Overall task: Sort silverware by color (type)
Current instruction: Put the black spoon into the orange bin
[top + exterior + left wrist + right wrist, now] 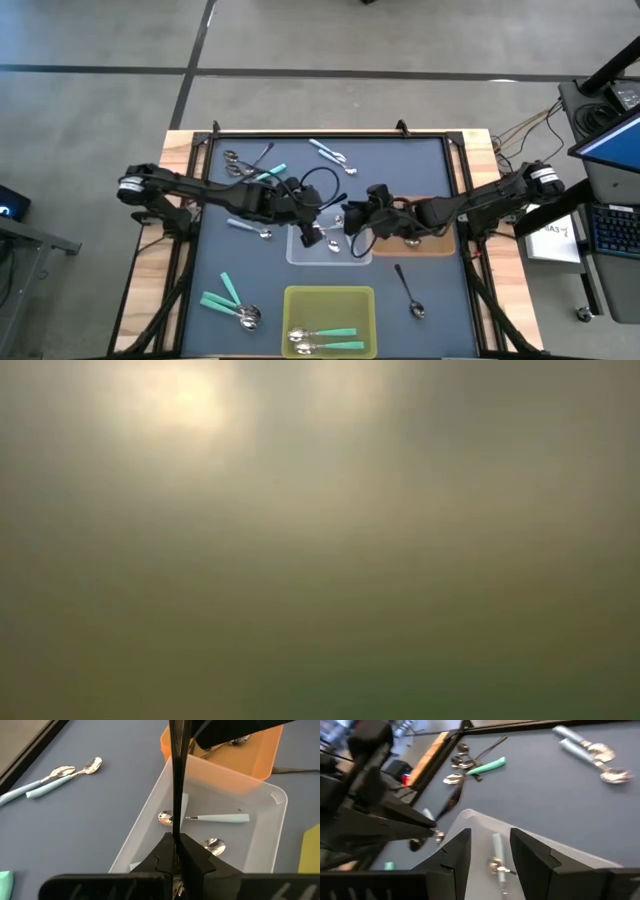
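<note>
Two shiny spoons (202, 818), translucent rect. bin (260, 835)

Table (420, 180): dark blue-grey top with wooden edges.
Clear bin (330, 250): mid-table, touching the orange bin (435, 243) on its right.
Yellow-green bin (330, 300): front edge.
Loose spoons: teal trio (228, 302) front left; black-handled spoon (408, 288) front right; light blue pair (330, 152) at back; mixed cluster (250, 162) back left.

Spoons (202, 818) lie in the middle bin (260, 840), another bin (250, 757) touching it on its right.
</note>
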